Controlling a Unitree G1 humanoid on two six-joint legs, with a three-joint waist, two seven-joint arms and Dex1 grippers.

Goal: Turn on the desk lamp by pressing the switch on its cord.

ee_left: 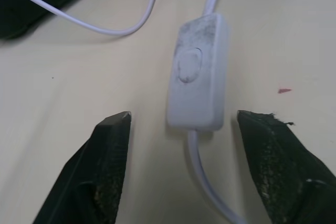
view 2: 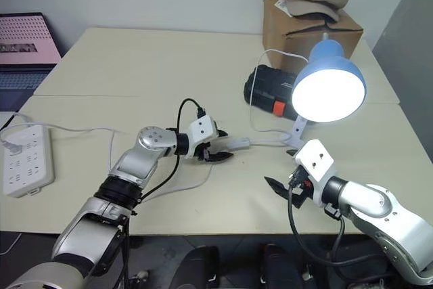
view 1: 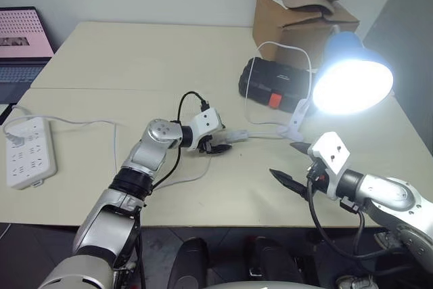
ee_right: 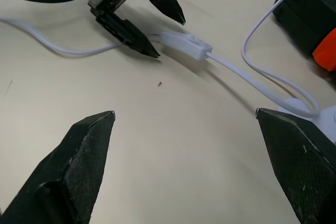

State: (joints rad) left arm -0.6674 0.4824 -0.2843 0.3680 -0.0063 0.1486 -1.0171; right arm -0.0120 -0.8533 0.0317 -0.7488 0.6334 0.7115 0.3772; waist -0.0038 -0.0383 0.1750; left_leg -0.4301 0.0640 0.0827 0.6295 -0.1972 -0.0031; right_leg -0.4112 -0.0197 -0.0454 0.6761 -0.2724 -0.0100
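The desk lamp stands at the table's right, its blue shade tilted toward me and its bulb glowing bright, on a white clip base. The white oblong switch lies flat on the table with the thin white cord running out of both ends. My left gripper is open, its two black fingers either side of the switch's near end and not touching it. My right gripper hangs open over bare table in front of the lamp, well short of the switch.
A black case with an orange latch lies behind the lamp. A cardboard box with a cap on top stands at the back right. A white power strip rests at the left edge, with a laptop beyond it.
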